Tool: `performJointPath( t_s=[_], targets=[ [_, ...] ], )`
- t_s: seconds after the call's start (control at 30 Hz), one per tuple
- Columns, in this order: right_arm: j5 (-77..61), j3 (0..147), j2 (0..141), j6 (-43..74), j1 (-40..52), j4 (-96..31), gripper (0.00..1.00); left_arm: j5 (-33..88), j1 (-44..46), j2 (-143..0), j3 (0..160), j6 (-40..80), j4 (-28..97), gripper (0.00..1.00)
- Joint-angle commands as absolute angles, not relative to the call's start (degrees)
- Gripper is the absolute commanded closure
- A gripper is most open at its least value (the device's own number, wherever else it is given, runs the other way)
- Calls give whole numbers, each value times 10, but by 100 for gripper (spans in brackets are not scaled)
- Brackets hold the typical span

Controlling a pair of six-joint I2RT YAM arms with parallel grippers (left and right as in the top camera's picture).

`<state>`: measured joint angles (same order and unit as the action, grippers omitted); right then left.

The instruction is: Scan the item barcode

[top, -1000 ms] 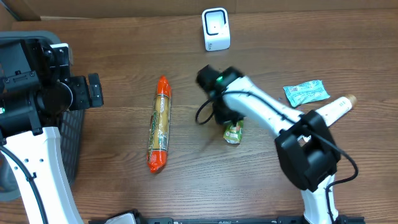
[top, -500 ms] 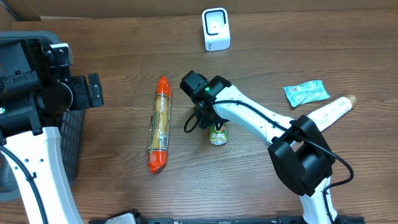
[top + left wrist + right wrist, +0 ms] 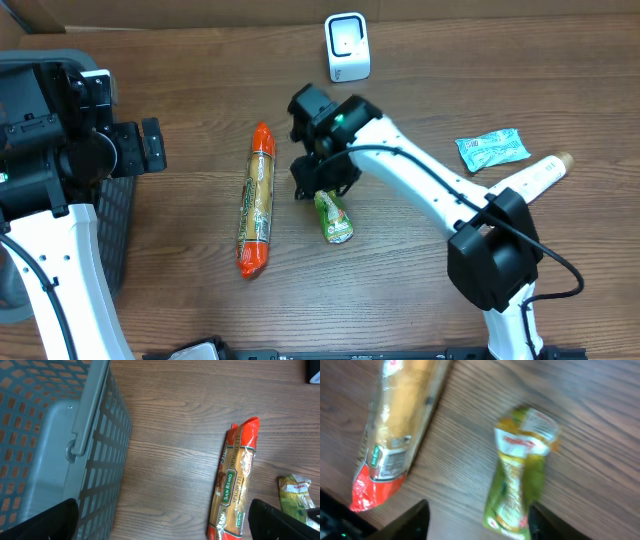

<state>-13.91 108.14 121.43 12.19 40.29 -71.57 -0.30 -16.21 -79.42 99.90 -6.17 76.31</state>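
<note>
While both arms hang over the tabletop, I log the scene from the left.

- Far left: a grey basket at the tabletop's edge, with the left arm above and beside it. The left jaws stand spread wide with nothing between them. In the left wrist view their fingertips sit at the bottom corners.
- Next: a spaghetti pack in clear wrap with orange-red ends, lying flat on the wood.
- Just right of it, apart from it: the green pouch, lying flat and slightly tilted near the middle of the tabletop.
- The right jaws hover over the pouch's upper end. In the right wrist view they are parted, with one end of the pouch between them. The pouch rests on the wood and is not gripped. I cannot tell whether a finger touches it.
- Far edge: the white scanner, upright and well apart from the pouch.
- Far right: a teal packet and a white tube, just beside each other.
</note>
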Motion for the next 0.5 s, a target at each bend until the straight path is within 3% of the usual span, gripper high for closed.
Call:
performJointPath(
  t_s=[0.0, 0.47],
  targets=[
    [-122, 1087, 1201, 136, 380, -745, 32, -6, -161, -794, 1003, -71, 763, 0],
    [-112, 933, 1202, 83, 421, -689, 28, -6, -161, -794, 1003, -71, 763, 0]
  ],
)
